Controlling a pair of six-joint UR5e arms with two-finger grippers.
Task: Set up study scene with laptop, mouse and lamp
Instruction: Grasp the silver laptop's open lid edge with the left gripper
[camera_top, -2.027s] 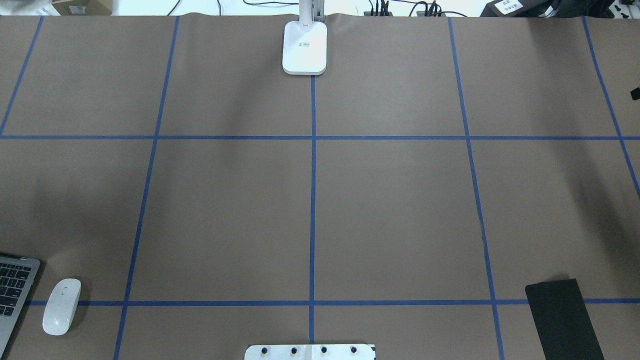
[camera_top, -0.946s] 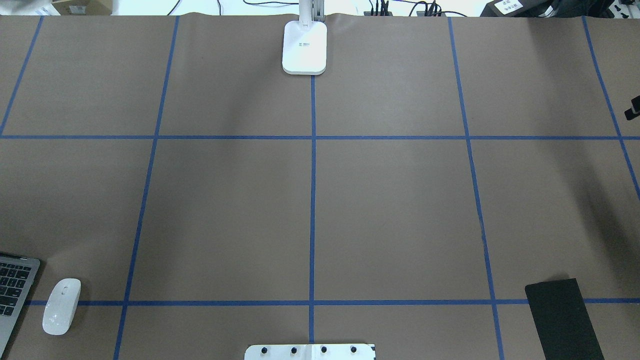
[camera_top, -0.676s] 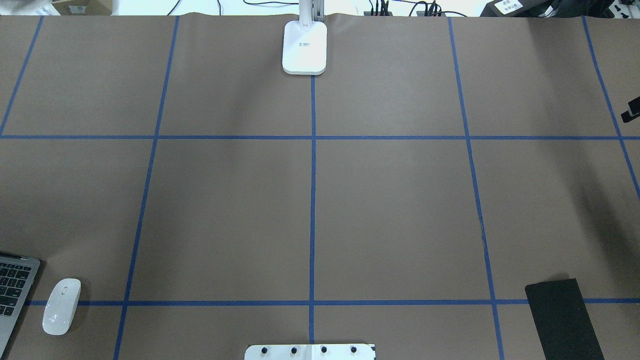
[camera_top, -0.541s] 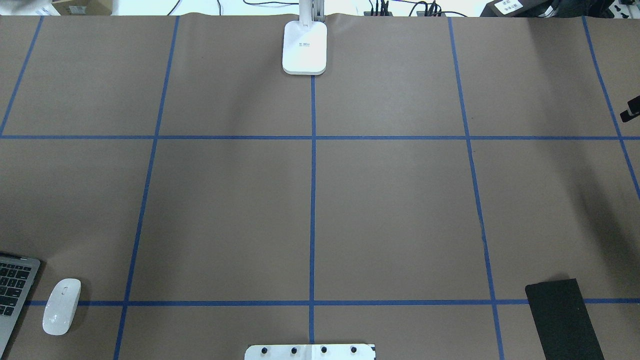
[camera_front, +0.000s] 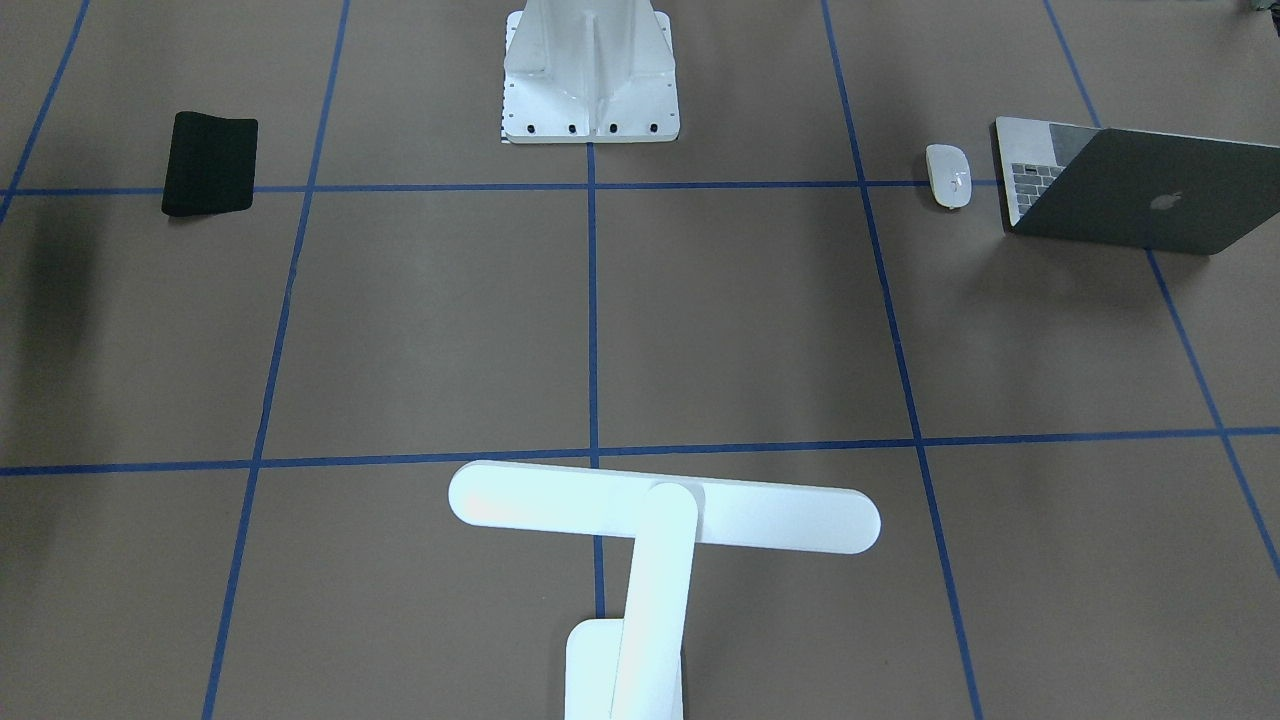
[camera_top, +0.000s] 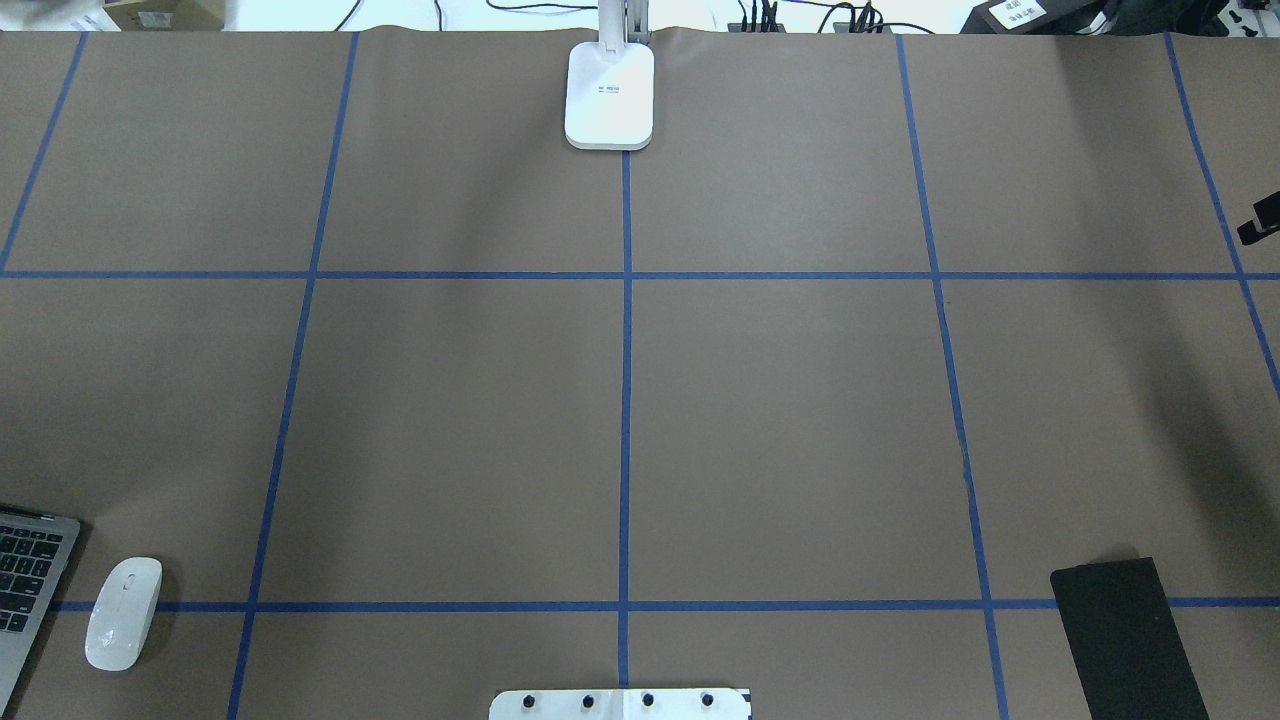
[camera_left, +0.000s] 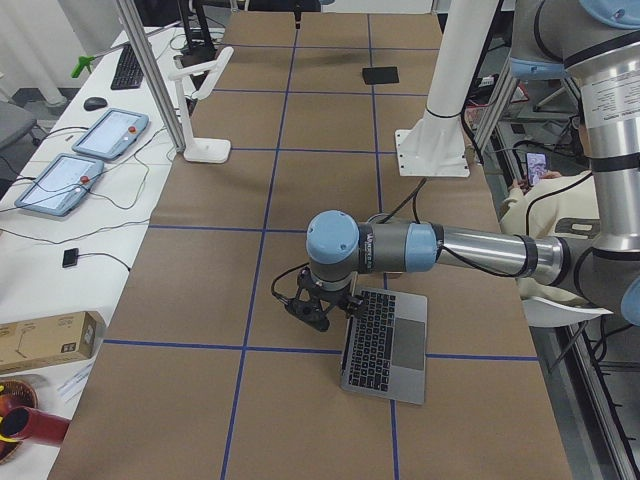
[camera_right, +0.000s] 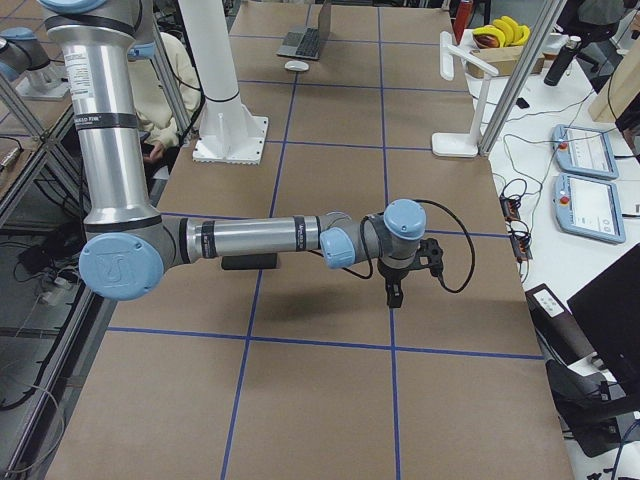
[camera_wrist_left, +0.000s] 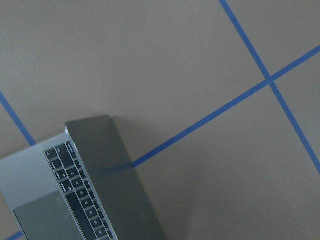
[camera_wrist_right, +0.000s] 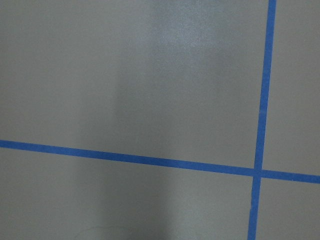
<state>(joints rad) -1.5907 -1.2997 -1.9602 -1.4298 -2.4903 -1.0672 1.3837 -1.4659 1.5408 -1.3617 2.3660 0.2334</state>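
Observation:
The laptop (camera_front: 1120, 190) stands open at the table's left end, its keys showing in the left wrist view (camera_wrist_left: 90, 190). The white mouse (camera_front: 948, 176) lies just beside it (camera_top: 123, 612). At the far middle edge stands the lamp (camera_front: 665, 508), with its base (camera_top: 609, 95) on the centre line. My left gripper (camera_left: 310, 312) hangs close by the laptop's lid edge (camera_left: 385, 340); I cannot tell if it touches, but it is open. Over bare paper at the right end is my right gripper (camera_right: 393, 290). Only its dark tip (camera_top: 1258, 222) shows overhead, state unclear.
A flat black mat (camera_top: 1125, 640) lies near the right front. The white ribbed pedestal (camera_front: 590, 70) stands at the robot's side, middle. Beyond the far edge are tablets (camera_right: 585, 150) and cables. A person (camera_left: 530, 200) sits behind the robot. Blue tape lines grid the brown paper.
The dark tip of my right gripper has crept a little further into the overhead view at the right edge and toward the near side. Laptop, mouse, lamp and mat have not moved.

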